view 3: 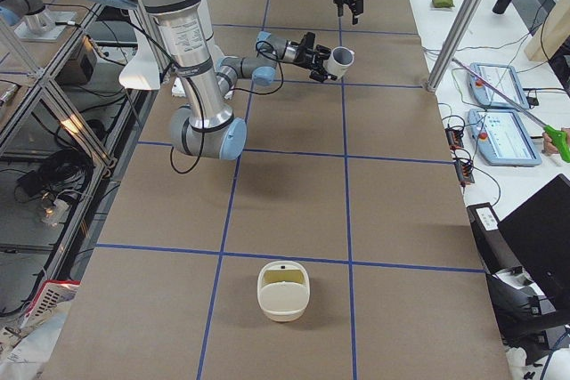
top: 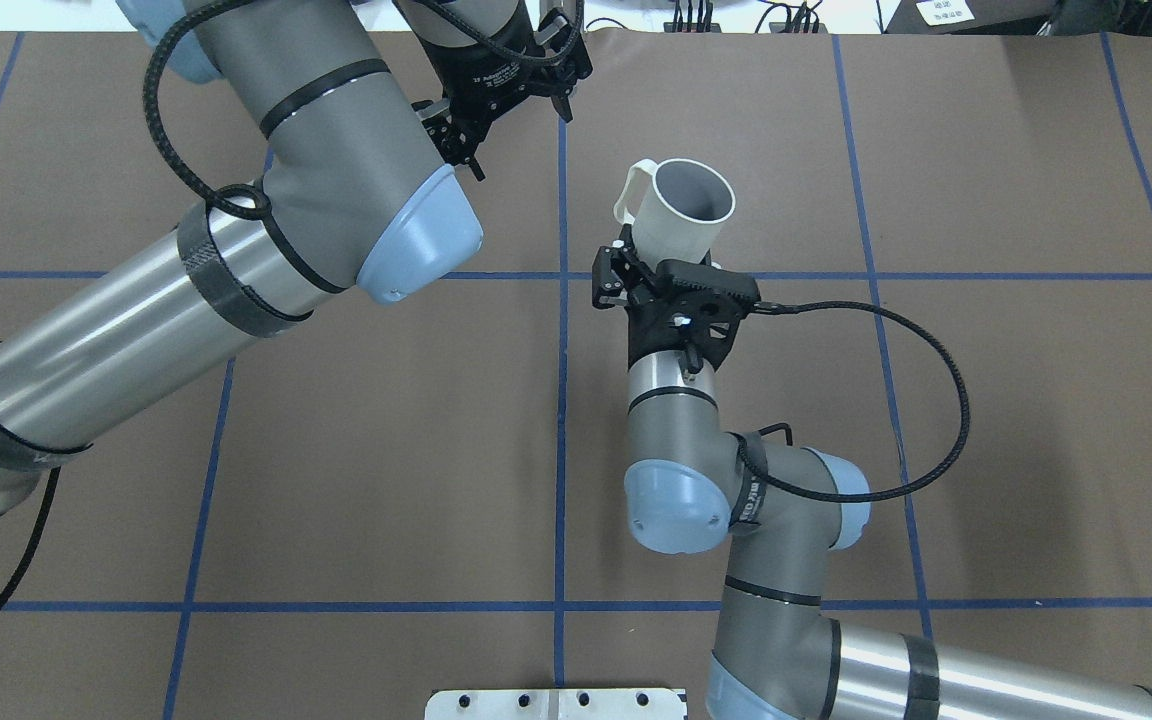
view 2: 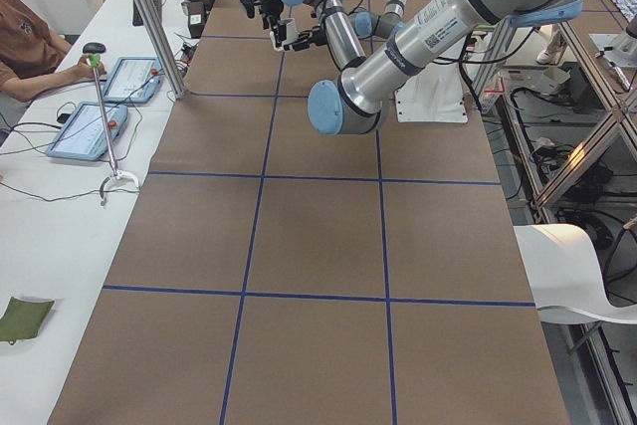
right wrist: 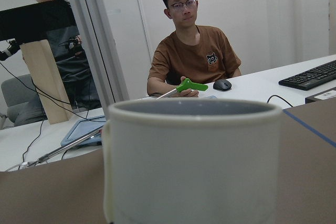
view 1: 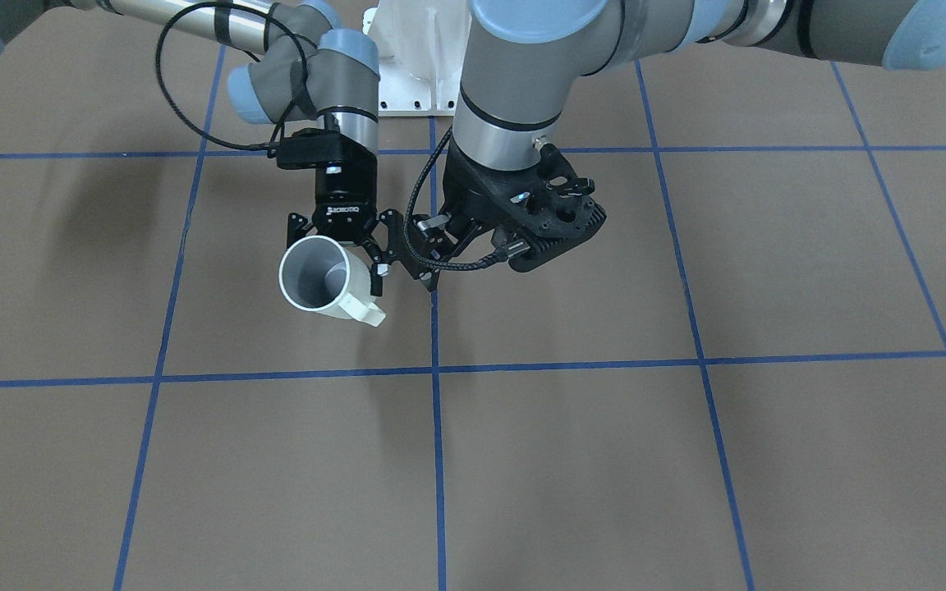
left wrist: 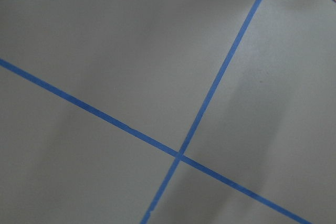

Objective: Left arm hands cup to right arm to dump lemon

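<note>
While right pincer [view 1: 335, 261] grips it, cup [view 1: 313, 277] tilted, grey-blue inside showing

Cream container [view 3: 284, 290], blue-taped table [view 1: 604, 460], seated operator [right wrist: 195, 56]

Plain brown table [view 3: 294, 211] with a blue tape grid [view 1: 434, 369], and one cream tub [view 3: 283, 290] sitting near its right-end edge.
</note>
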Motion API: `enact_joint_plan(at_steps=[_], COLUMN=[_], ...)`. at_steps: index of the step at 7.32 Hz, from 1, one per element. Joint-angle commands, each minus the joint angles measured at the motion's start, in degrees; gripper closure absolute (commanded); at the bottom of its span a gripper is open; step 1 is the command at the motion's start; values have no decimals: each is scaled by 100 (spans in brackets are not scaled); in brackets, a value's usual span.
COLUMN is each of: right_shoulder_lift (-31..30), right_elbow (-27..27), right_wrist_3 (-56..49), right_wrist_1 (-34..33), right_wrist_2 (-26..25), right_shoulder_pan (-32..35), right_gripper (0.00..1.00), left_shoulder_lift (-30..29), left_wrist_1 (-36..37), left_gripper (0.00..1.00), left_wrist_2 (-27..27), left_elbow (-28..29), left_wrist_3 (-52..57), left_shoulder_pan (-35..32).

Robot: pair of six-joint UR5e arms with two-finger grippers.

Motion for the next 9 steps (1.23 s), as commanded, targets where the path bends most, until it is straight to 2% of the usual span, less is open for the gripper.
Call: enact_joint_plan(at_steps=[1, 2, 3, 6, 9], right_shoulder_lift=[465, 561, 649, 686, 729], right_elbow=[-417, -417, -417, -417, -408], right_wrist_3=[-45, -45, -53, -264, -230], right_wrist_1=[-535, -772, -1027, -1012, -985], right_wrist_2=[-576, -717, -840, -859, -894], right_shoulder_pan=[-213, -274, -310, -310, -293], right_gripper=[69, 69, 69, 69, 68], left_shoulder_lift=[-460, -794, -806, -814, -630], left_wrist_1=[505, 717, 798, 1106, 1097], left_gripper=[0, 0, 0, 17, 21], left_wrist_2=[-18, -10, -10, -9, -44], left_elbow=[349, 822, 792, 678, 405], left_wrist_3=[54, 325, 345, 372, 372], left_shoulder_pan=[112, 226, 279, 297, 446])
